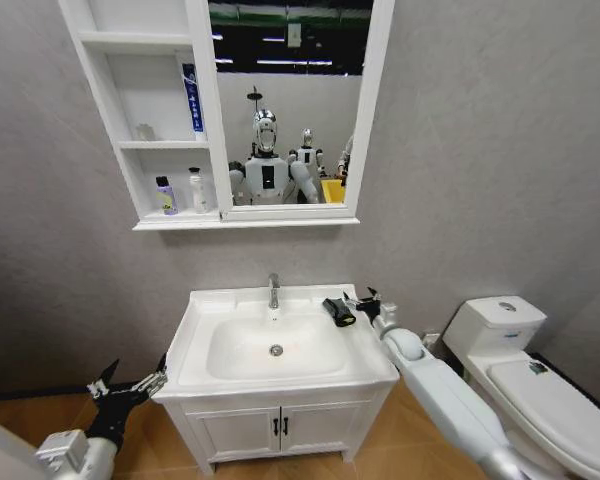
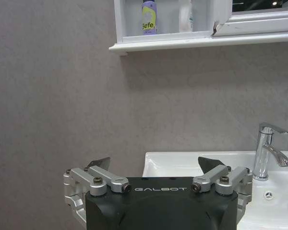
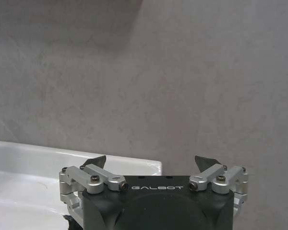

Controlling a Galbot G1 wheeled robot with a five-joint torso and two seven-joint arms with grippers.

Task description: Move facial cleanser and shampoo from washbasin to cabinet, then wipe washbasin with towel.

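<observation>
Grey plaster walls frame the white washbasin (image 1: 280, 345), its chrome tap (image 1: 273, 290) at twelve o'clock of the bowl. Up on the cabinet (image 1: 145, 120), two bottles already stand in the lowest compartment: a purple one (image 1: 166, 196) and a white one (image 1: 196, 190), so I judge the moving finished and wiping next. My right gripper (image 1: 365, 303) is moving fast, jaws spread and empty, over the basin's back rim at two o'clock, just beside the towel (image 1: 339, 311), a dark bundle with a yellow patch. My left gripper (image 1: 130, 385) waits low off the basin's eight o'clock corner, jaws likewise apart and holding nothing. That towel looks soft, light and limp; I would pinch it across the bunched middle, so that no loose end drags.
</observation>
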